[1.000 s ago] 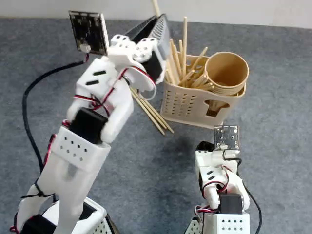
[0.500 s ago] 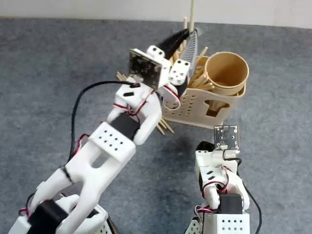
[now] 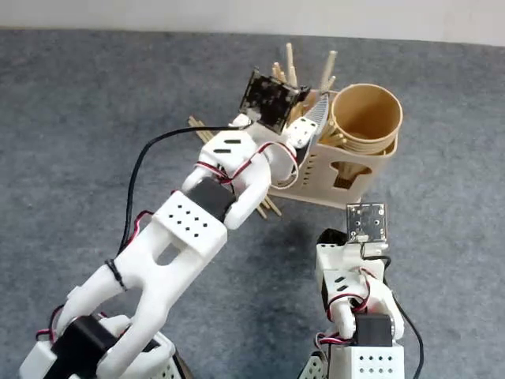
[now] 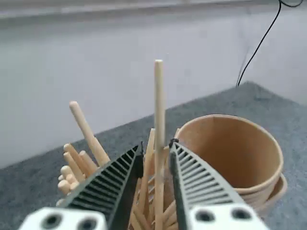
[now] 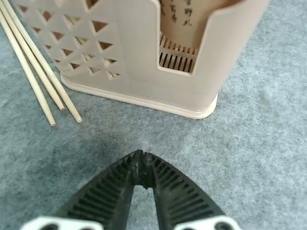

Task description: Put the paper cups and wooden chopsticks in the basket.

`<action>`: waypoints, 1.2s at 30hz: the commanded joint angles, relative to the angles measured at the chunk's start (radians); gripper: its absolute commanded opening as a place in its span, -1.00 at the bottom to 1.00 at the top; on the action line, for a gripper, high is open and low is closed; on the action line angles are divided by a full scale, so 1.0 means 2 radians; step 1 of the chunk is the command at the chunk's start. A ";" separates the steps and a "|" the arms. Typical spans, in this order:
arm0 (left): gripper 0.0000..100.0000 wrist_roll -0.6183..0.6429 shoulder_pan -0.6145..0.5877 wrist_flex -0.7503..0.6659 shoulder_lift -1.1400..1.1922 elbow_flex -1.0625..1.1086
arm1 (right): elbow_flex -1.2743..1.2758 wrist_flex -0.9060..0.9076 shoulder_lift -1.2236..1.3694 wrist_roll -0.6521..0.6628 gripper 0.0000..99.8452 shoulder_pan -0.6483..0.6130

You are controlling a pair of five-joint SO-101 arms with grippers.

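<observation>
My left arm covered the basket's side at 9 o'clock. It also hid the middle of the loose chopsticks lying there. The upright chopstick lost its low end among other sticks. My right wrist view cut off the basket's top.

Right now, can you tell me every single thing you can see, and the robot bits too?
basket: one, beige with little holes, standing on the table
paper cups: a nested stack, too close to count, tan, in the basket
chopsticks in the basket: a bunch, pale wood, next to the cups
upright chopstick: one, pale wood, between the left claw's jaws over the basket
loose chopsticks: at least three, pale wood, lying beside the basket
table: one, grey, fuzzy cover
left arm: white, stretched to the basket
left claw: black, slightly open
right arm: white, folded back
right claw: black, shut, above the table near the basket
</observation>
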 commanded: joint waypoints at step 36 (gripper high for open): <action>-0.54 0.271 -0.241 0.202 -0.254 0.221 | 0.077 -0.007 -0.008 -0.002 -0.99 0.007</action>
